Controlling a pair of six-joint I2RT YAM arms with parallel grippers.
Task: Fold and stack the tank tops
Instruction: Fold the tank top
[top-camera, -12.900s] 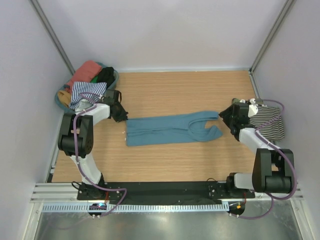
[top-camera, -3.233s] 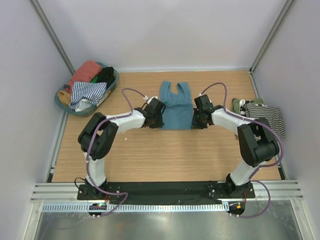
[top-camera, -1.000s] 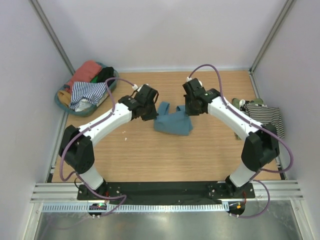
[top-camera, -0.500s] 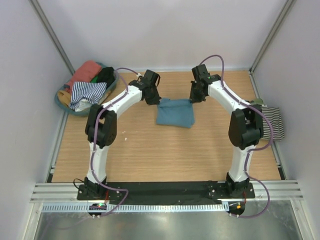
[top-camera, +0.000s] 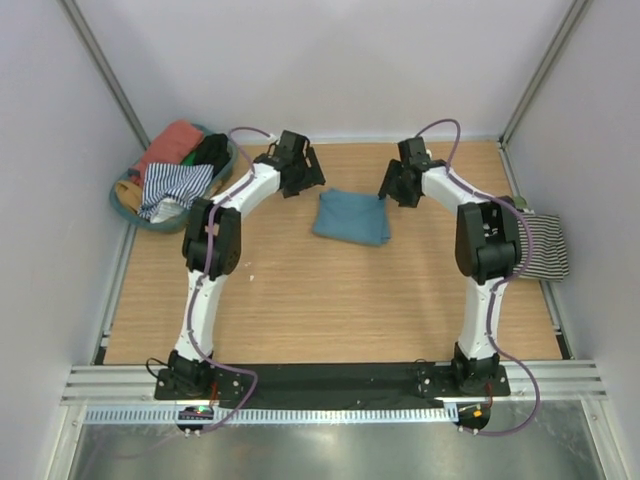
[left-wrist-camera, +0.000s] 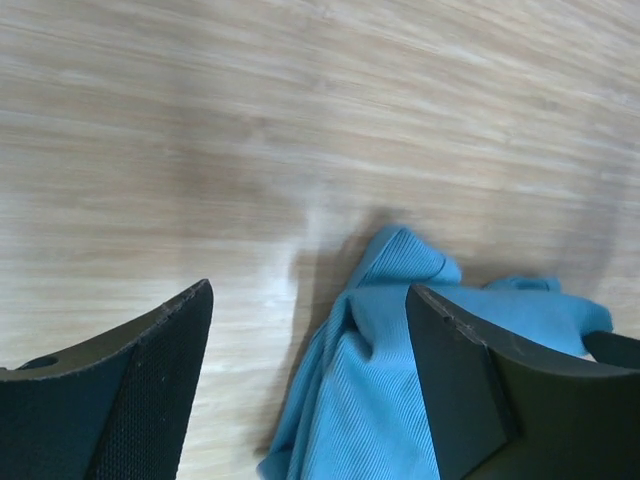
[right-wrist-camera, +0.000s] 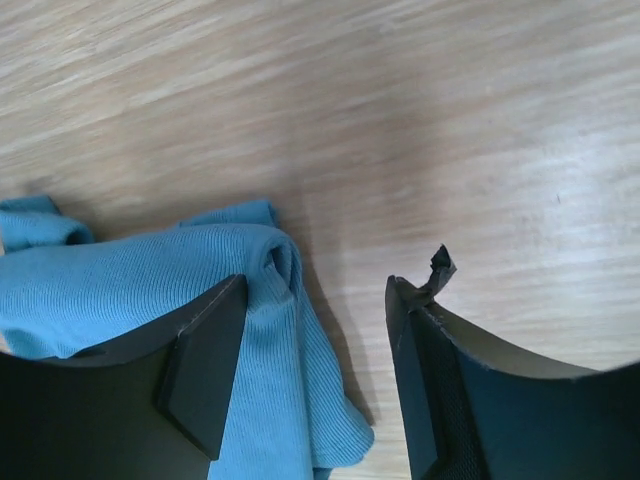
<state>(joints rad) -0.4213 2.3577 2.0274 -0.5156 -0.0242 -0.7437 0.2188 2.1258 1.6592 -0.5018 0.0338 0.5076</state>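
1. The teal tank top (top-camera: 352, 217) is lying as a small folded packet on the far middle of the wooden surface (top-camera: 300, 300), between the two arms.
2. The left claw (top-camera: 303, 182) is hovering just beside the packet's far-left corner. In the left wrist view its jaws are standing wide and gripping nothing, and the cloth corner is lying loose below them.
3. The right claw (top-camera: 393, 186) is hanging at the far-right corner in the same way, wide apart and empty, with the ribbed cloth resting free on the wood.
4. I am judging that the folding of this top is finishing, though its far edge is looking a little rumpled.
5. A striped tank top (top-camera: 545, 245) is lying at the right edge of the surface, which seems to be the place of the stack. The other tops (top-camera: 175, 185) are waiting in the round basket (top-camera: 122, 207) at the far left.
6. The next move is probably calling for one claw to pinch the packet through all its layers and carry it to the striped one without it opening.
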